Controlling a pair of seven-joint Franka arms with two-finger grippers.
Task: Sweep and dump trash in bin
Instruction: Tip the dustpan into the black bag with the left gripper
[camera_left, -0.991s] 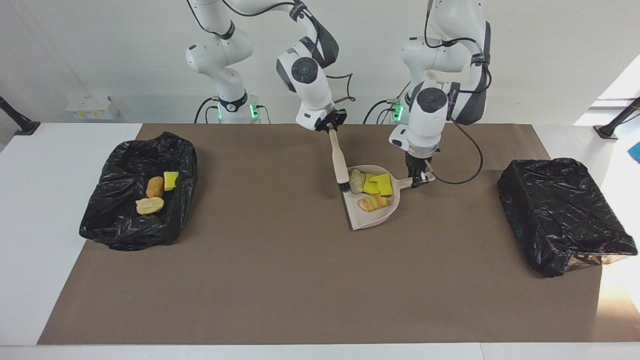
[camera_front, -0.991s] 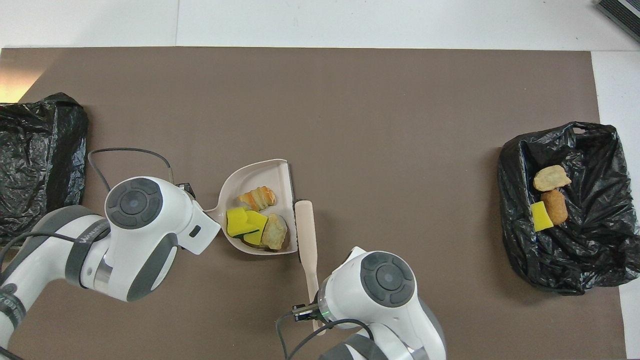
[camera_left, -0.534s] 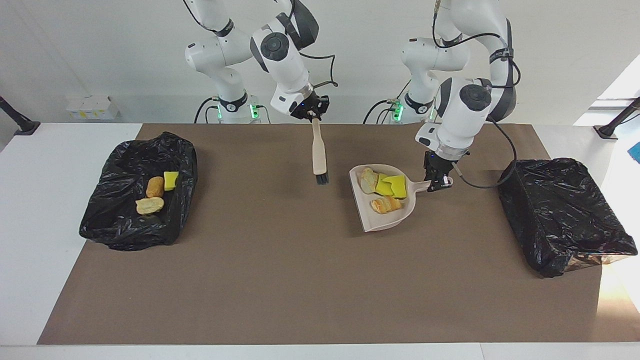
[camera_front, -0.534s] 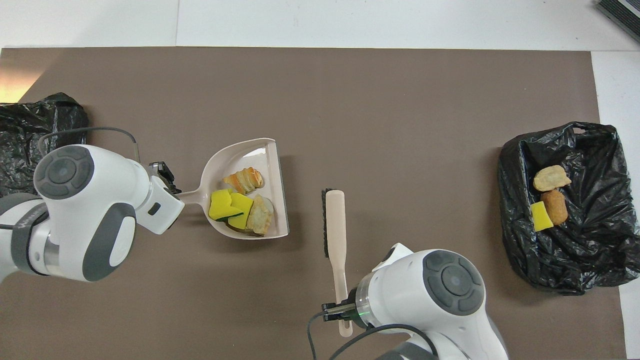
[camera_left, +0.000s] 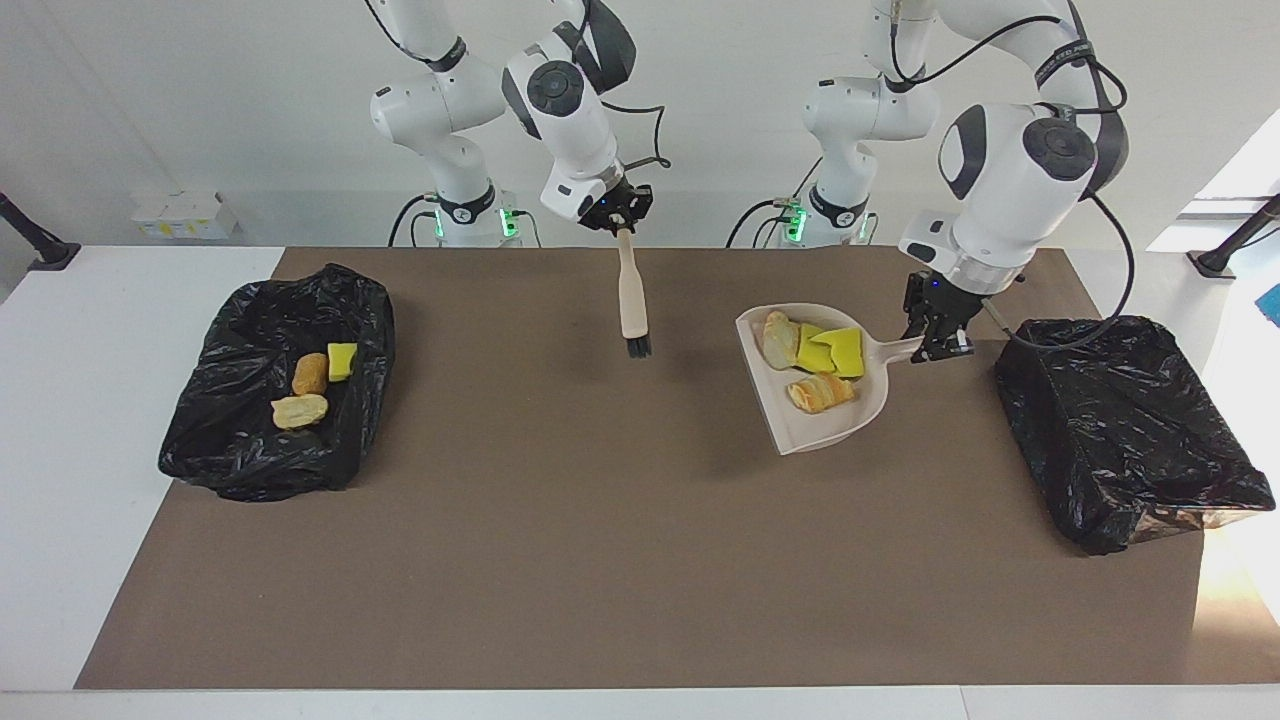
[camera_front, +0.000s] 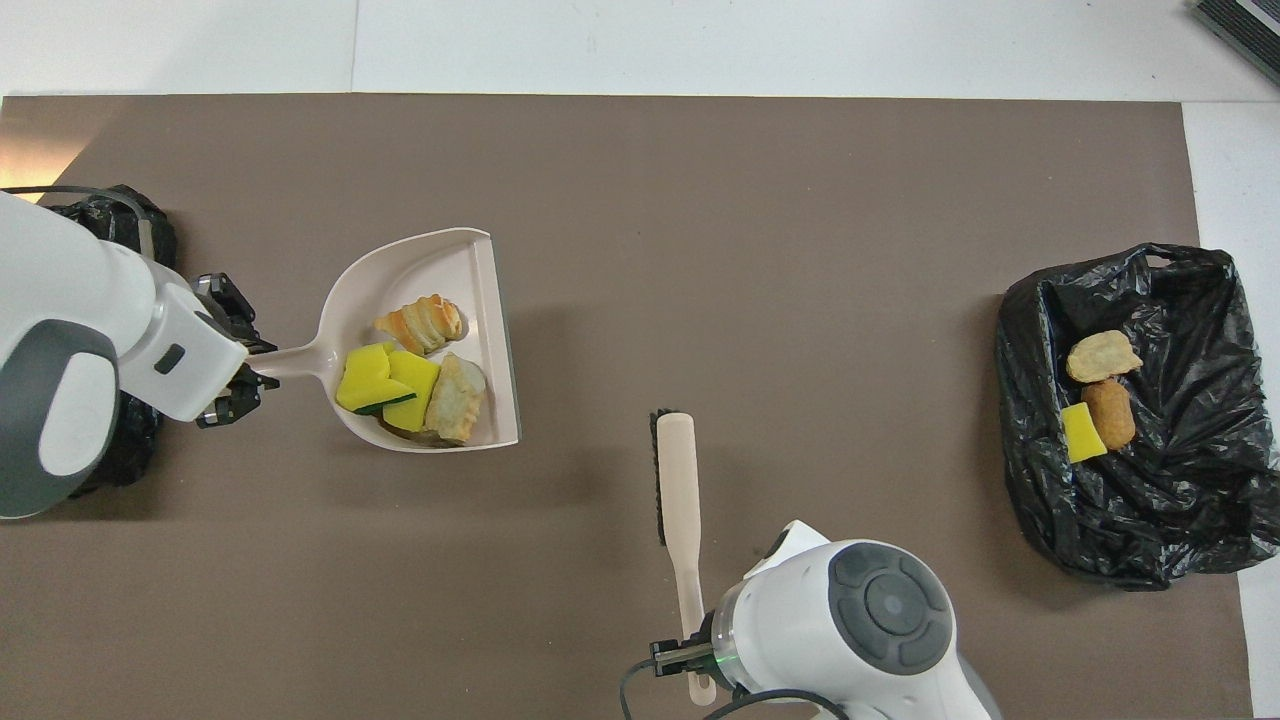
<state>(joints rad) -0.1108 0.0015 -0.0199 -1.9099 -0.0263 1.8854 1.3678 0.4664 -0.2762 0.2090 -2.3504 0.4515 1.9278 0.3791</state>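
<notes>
Two grippers are busy, and both sit nearest the robots. The right gripper (camera_left: 622, 226) is clenched on the handle of the brush (camera_left: 632, 300), which hangs bristles-down over the mat (camera_left: 560, 560), clear of it; this arm looks to be waiting. The left gripper (camera_left: 936, 338) is clenched on the handle of the dustpan (camera_left: 810, 430), held up over the mat toward the left arm's end of the table, just beside the closed bin (camera_left: 1120, 430) there. Four pieces of trash ride in the pan: a tan bread lump (camera_left: 777, 339), two yellow sponge chunks (camera_left: 832, 350) lying against each other, and an orange-brown roll (camera_left: 818, 391) a little farther out. At the right arm's end sits the open bin (camera_left: 250, 450), lined in black plastic, with three pieces already inside: a yellow chunk (camera_left: 342, 361), a brown lump (camera_left: 310, 373) and a pale bread piece (camera_left: 299, 410). No loose trash shows on the mat, so sweeping seems finished. What remains, by my reading, is tipping the loaded pan into a bin. The nearby bin shows no opening from here, so where this load goes is unclear.
</notes>
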